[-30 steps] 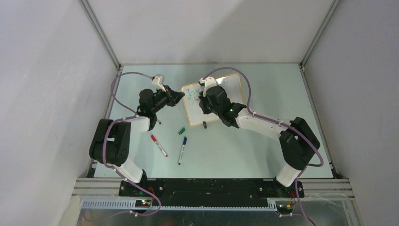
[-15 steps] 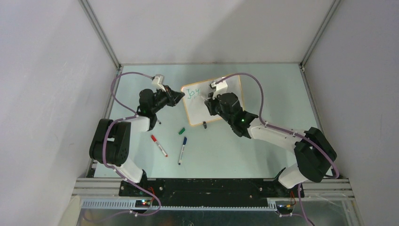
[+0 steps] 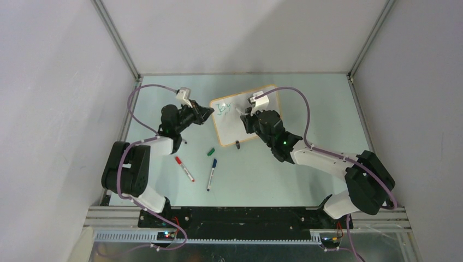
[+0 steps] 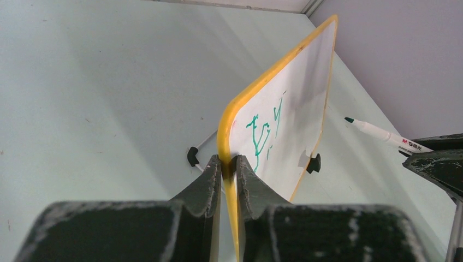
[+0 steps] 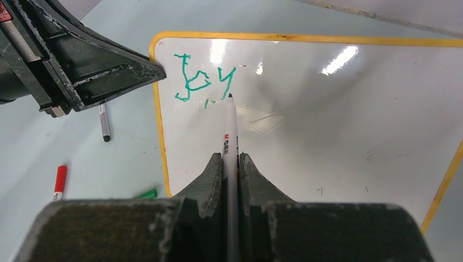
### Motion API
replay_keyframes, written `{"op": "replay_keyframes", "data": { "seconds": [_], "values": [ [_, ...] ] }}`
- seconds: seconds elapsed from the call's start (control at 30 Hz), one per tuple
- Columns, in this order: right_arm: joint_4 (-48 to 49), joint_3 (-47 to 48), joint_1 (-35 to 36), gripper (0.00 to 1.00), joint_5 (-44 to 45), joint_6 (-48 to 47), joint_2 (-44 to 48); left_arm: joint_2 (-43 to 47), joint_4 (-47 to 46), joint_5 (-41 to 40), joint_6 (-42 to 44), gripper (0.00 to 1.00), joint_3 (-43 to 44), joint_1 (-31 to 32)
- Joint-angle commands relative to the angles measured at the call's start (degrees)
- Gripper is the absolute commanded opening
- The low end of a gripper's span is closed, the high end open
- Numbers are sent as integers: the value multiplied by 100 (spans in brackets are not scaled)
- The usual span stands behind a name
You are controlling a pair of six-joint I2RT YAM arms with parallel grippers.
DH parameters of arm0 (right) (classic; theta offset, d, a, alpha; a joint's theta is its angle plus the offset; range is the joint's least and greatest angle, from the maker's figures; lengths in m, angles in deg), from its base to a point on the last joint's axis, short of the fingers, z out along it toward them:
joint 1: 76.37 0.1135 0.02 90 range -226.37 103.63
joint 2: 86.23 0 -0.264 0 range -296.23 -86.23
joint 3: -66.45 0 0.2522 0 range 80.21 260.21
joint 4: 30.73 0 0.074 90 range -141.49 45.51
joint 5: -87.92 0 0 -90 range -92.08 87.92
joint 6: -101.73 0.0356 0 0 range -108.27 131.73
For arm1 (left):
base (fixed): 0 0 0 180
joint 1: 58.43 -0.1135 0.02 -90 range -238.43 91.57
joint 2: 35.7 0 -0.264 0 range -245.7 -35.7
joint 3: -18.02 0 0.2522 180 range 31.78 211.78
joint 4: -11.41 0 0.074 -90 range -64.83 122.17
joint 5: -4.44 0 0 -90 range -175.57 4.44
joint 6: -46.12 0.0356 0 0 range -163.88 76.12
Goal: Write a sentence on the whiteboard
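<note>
Pale green worktop [image 3: 306, 109], grey walls on three sides.

- The whiteboard [image 3: 232, 128] lies mid-worktop, long axis running left to right, its left edge raised. The sentence [image 5: 205, 82] is barely begun: green letters reading roughly "Joy" in the board's upper-left corner, the rest of the face bare.
- Left pincer [image 4: 228, 161] is nearly closed, nipping the board's yellow frame on the left edge, by the lettering.
- Right pincer [image 5: 230, 158] is clamped tight on a green marker [image 5: 230, 125] and comes in from the board's near side. The marker's long axis points away from the pincer toward the lettering, tip just below the "y".
- Next stroke, by my reading, wants the tip carried right of the "y", away from the left pincer, onto blank board. The right arm alone has the pen.
- The right wrist view gives the letters square-on but not whether the tip touches. The left wrist view, edge-on, seems to show the tip standing off the face.
- Near side of the board, loose: red marker [image 3: 184, 168], blue marker [image 3: 211, 173], green cap [image 3: 211, 152].
</note>
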Motion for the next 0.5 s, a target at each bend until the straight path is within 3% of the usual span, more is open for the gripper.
{"op": "replay_keyframes", "data": {
  "seconds": [0.0, 0.47],
  "values": [
    [331, -24, 18, 0, 222, -64, 228, 87, 263, -126, 322, 0, 232, -7],
    [368, -114, -147, 0, 201, -29, 270, -87, 257, -49, 360, 4, 272, -7]
  ]
}}
